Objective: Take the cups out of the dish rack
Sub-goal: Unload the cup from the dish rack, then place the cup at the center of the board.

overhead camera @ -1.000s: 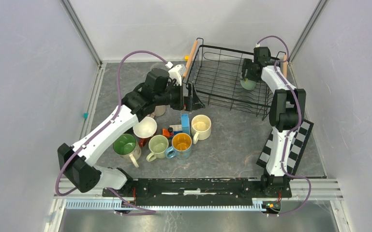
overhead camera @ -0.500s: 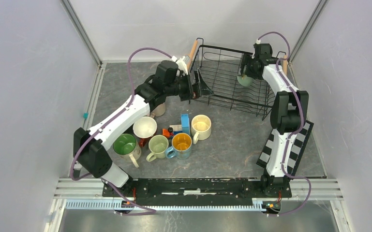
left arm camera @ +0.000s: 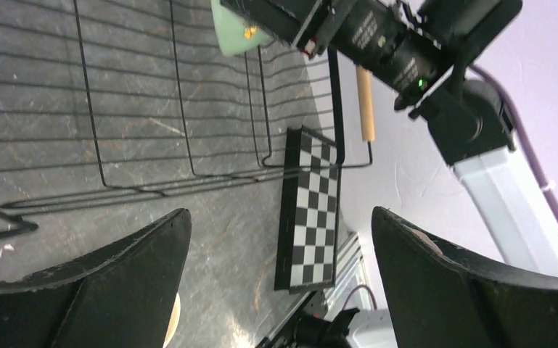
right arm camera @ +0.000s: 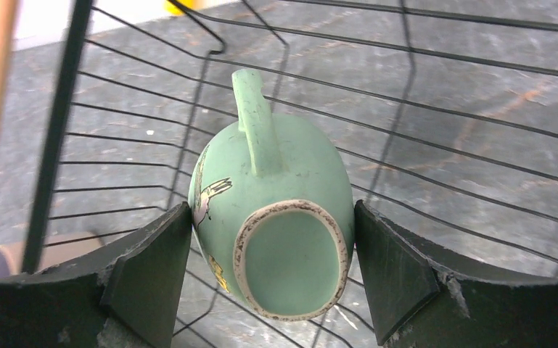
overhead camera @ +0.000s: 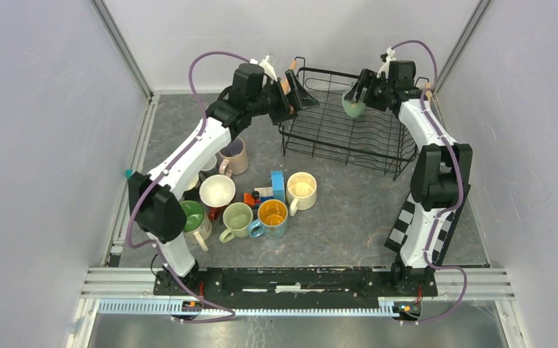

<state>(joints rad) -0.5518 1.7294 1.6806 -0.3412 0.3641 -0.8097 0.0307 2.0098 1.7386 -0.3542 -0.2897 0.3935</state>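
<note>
The right gripper (right arm camera: 272, 217) is closed on a pale green ceramic mug (right arm camera: 283, 181), one finger pressed against each side of the body. The mug lies on its side in the grip. Its rough-rimmed base faces the wrist camera and its mouth points away, so its long axis runs along the fingers. The handle stands out of the upper side in the wrist view, and a small bird picture shows on the left flank. From above, the mug hangs within the outline of the black wire dish rack (overhead camera: 341, 134), close to the far rim and near the middle of the rack's length.

The rack sits at the far right of the grey marbled tabletop (overhead camera: 334, 239), its long axis running left to right between two light wooden rod handles.

The left gripper (left arm camera: 279, 217) is spread wide with nothing between its fingers. It hovers at the rack's far left corner, beside the left handle.

The other mugs stand mouth up on the left half of the tabletop:
- a pink-beige mug (overhead camera: 234, 156)
- a white-lined mug (overhead camera: 218, 192)
- a green-lined mug (overhead camera: 189, 217)
- a pale olive mug (overhead camera: 237, 217)
- a blue mug with a yellow inside (overhead camera: 273, 216)
- a cream mug (overhead camera: 302, 190)

A blue-and-orange toy block cluster (overhead camera: 265, 192) sits among them. A black-and-white checkered board (overhead camera: 446, 206) lies near the right edge.
</note>
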